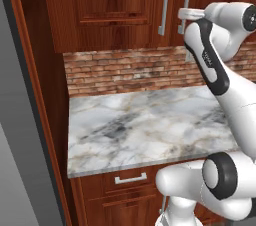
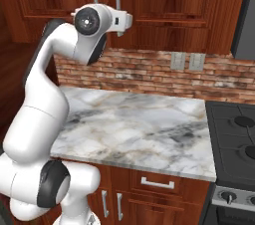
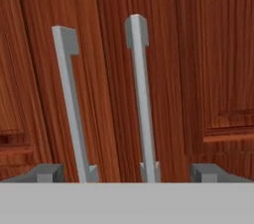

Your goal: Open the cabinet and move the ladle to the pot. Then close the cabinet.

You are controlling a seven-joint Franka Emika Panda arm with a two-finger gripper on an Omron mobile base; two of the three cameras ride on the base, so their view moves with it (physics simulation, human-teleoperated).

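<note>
The two-finger gripper (image 3: pixel 127 172), jaws standing wide apart, is facing the closed reddish-brown wooden cabinet (image 3: pixel 163 69), so the opening step is in hand and the next move is probably closing on the right long silver bar handle (image 3: pixel 143 94).

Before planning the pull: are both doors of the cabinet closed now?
Yes, both doors of the cabinet sit shut, their two silver handles side by side.

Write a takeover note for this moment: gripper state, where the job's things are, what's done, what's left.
Gripper: open, empty, raised in front of the cabinet, facing its two bar handles; the right handle sits between the fingertips' line, not grasped.
Cabinet: both doors shut.
Ladle, pot: not seen yet; the stove is to the right.
Done: approach only.
Left: open a door, move ladle to pot, close cabinet.
</note>
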